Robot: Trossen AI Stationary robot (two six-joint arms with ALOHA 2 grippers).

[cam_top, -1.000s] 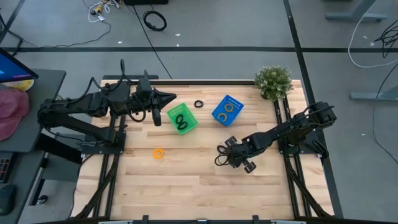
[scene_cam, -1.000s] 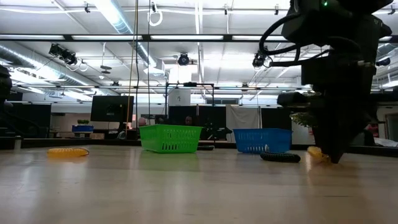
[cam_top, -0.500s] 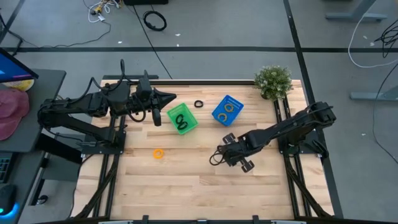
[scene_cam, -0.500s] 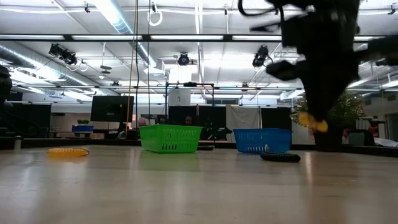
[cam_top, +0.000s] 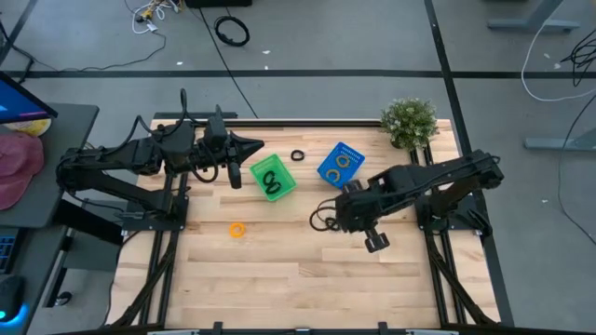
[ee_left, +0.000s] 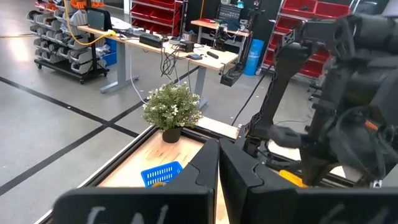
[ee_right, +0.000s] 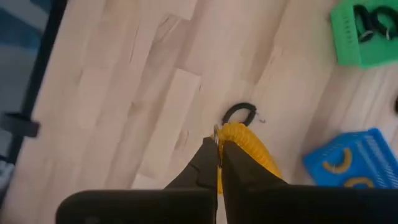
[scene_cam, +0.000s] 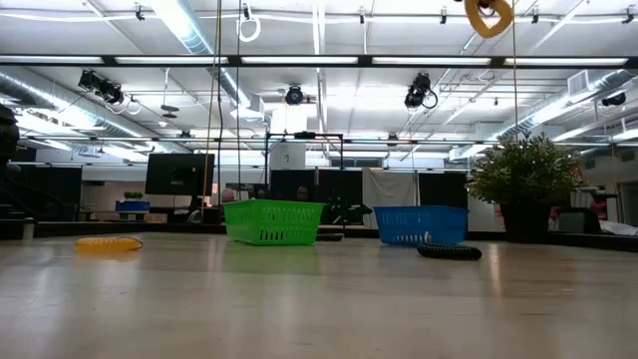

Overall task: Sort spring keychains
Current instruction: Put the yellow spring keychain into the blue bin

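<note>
right gripper [ee_right: 219, 163]: jaws pinched shut on an orange spring keychain [ee_right: 244, 144], lifted well above the table [cam_top: 279, 270], nearer than the blue basket [cam_top: 339, 165]
black keychain [ee_right: 239, 112]: lies on the table under the lifted one
loose orange keychain [cam_top: 237, 229]: on the table, nearer than the green basket [cam_top: 272, 178]
blue basket: holds orange keychains
green basket: holds black keychains
black keychain between baskets [cam_top: 297, 155]: on the table
left gripper [ee_left: 219, 163]: jaws closed, empty, beside the green basket
plant [cam_top: 409, 122]: far corner, beyond the blue basket
</note>
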